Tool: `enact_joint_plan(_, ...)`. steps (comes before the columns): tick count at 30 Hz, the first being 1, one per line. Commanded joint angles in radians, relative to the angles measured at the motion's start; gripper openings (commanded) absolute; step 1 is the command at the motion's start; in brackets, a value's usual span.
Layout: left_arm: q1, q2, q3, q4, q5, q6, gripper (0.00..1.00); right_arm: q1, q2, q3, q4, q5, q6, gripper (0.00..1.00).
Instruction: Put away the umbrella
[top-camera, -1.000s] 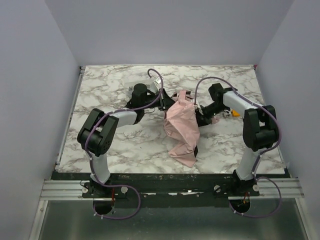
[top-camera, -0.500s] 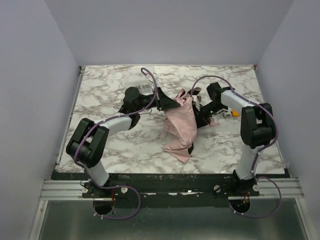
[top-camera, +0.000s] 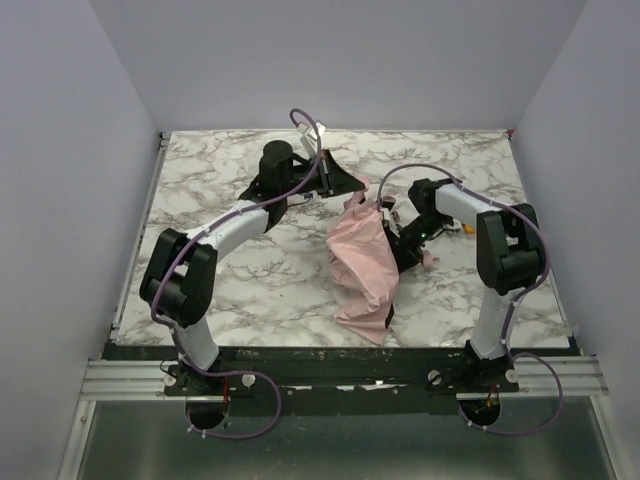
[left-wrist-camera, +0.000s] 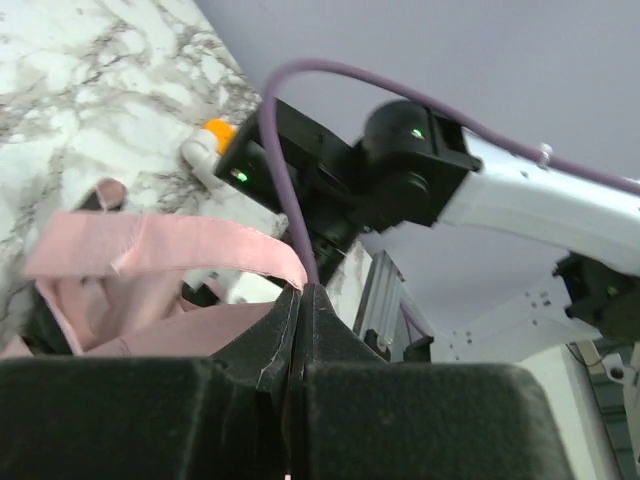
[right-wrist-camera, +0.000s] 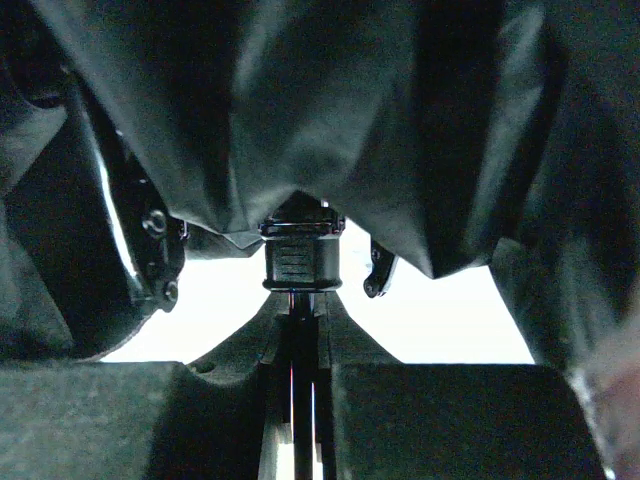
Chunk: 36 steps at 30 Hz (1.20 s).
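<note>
The umbrella (top-camera: 365, 265) lies just right of centre in the overhead view, a loose pink bundle on the marble table (top-camera: 230, 290). Its folds sag toward the lower edge of the frame.

The left gripper (top-camera: 348, 183) sits just above and left of the bundle's top end. In its own wrist view its 2 fingers are pressed together. The pink strap (left-wrist-camera: 170, 245) runs flat across the left half of that frame straight into the tips, so it looks pinched by its very end.

The right gripper (top-camera: 402, 240) is tucked against the bundle's right side. Its wrist view is mostly dark fabric. The fingers are clenched just below a black ribbed collar (right-wrist-camera: 300, 262), apparently on the thin shaft, though the shaft itself is hard to make out.

Several things could go wrong from here:
- The strap is held only at its tip, so a firm tug could pull it free.
- The fabric is not rolled tight, so wrapping the strap now may trap loose folds or miss the bundle.
- A thin shaft can twist in a 2-finger grip, and pulling the strap may swing the bundle.
- The 2 wrists are close together, and the purple cable near the left fingertips could snag.
- A small orange thing (left-wrist-camera: 217, 130) lies beside the right arm and could be knocked.
</note>
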<state>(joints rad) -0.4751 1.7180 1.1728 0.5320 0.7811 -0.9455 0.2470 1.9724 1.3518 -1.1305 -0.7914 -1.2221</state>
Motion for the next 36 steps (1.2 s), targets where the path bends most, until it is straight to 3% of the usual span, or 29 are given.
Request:
enact_joint_plan(1,0.009,0.074,0.101,-0.178,-0.056,0.083,0.0,0.008,-0.057,-0.062,-0.059,-0.019,-0.016,0.01)
enact_joint_plan(9,0.005,0.027,-0.032,-0.157,-0.063,0.125,0.0,-0.009,0.146,0.158,-0.033,-0.101,0.225,0.0)
enact_joint_plan(16,0.01,0.077,0.034,-0.197,-0.091,0.178,0.0,-0.011,0.392,0.468,-0.189,-0.114,0.324,0.01)
enact_joint_plan(25,0.032,0.091,0.08,-0.247,-0.138,0.198,0.0,-0.053,0.458,0.469,-0.29,-0.135,0.233,0.01)
enact_joint_plan(30,0.045,0.169,0.204,-0.391,-0.18,0.265,0.0,-0.052,0.443,0.434,-0.29,-0.062,0.195,0.01)
enact_joint_plan(36,0.047,0.246,0.346,-0.455,-0.191,0.258,0.0,-0.049,0.429,0.377,-0.29,0.006,0.145,0.01)
